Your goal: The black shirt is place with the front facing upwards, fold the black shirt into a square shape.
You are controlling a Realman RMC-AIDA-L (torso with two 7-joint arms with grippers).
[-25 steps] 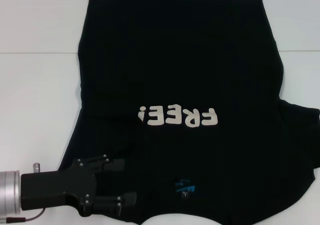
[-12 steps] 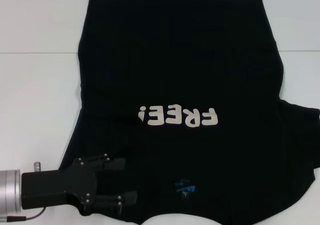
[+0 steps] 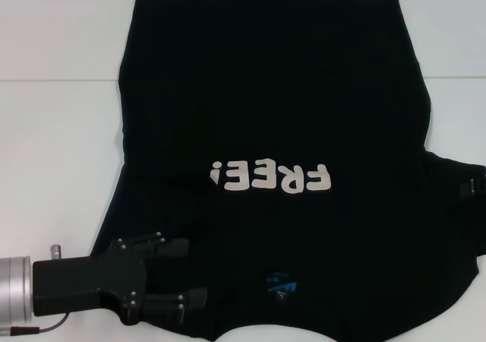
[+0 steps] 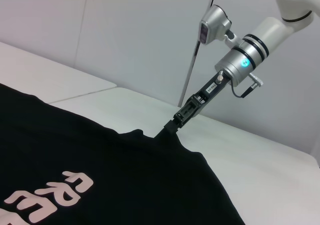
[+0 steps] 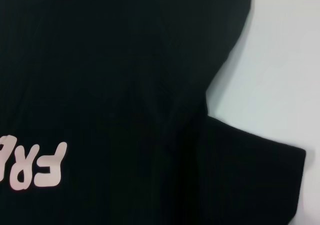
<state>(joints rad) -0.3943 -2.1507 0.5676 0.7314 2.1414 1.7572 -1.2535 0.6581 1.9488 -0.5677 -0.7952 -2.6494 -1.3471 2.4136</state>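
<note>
Left gripper lower left, jaws spread over the black shirt, unmoved; right gripper just entered at right edge, grip state unclear — sleeve fold starting.

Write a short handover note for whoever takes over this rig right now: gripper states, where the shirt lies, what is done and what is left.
Left gripper: open, low at the near left shoulder of the black shirt, fingers over the fabric, nothing pinched yet.
Right gripper: tip at the right sleeve edge; it barely shows at the head view's right edge.
Shirt: spread front up on the white table, FREE! lettering visible, collar and blue neck label toward the robot.
Done: no fold visible.
Left: grasp and make every fold to a square.
</note>
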